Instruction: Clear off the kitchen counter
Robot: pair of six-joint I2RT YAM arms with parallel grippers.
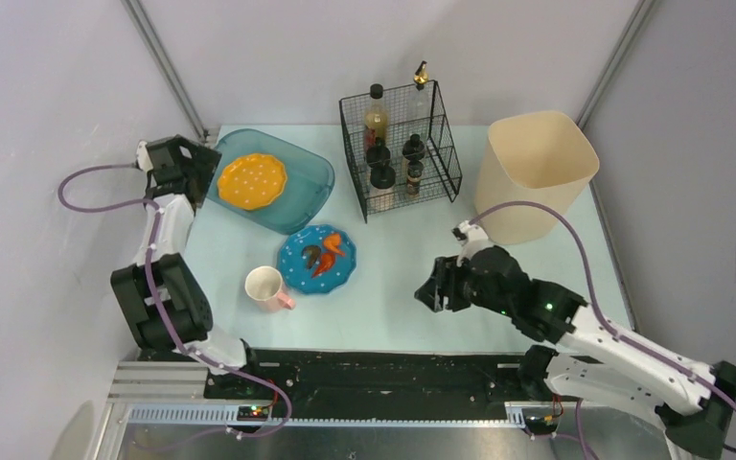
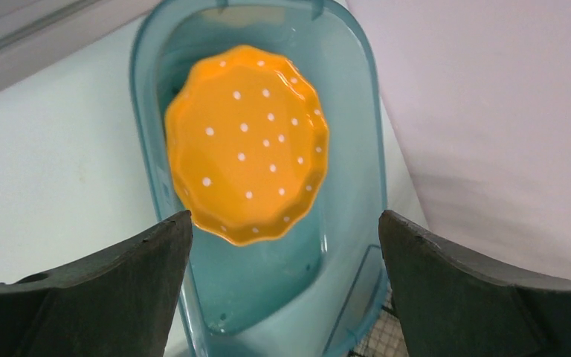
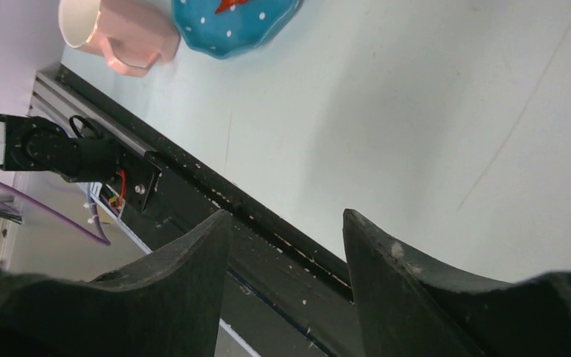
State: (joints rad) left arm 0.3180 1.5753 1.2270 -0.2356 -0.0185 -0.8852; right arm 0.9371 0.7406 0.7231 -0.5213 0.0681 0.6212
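Your counter [image 1: 393, 311] is a pale mint-blue top between grey walls, with a black rail along its near edge. At the far left of it stands a teal tub [image 1: 314, 182], and an orange plate [image 1: 251, 180] with white dots lies inside this tub. Your left tool [image 2: 285, 223] hangs over the tub. Its two fingers are wide apart and nothing is between them.

Just in front of the tub you see a blue plate [image 1: 297, 276] with white dots and some orange and red pieces on it. A pink mug [image 1: 266, 287] stands just beside this plate, on its left, with the opening up. At the far middle is a black wire basket [image 1: 448, 168] with several bottles in it. To the right of the basket stands a tall beige bin [image 1: 535, 172].

Your right tool [image 3: 286, 219] is over a bare part of the counter, near the black rail and well apart from the blue plate. Its fingers are apart and they hold nothing.
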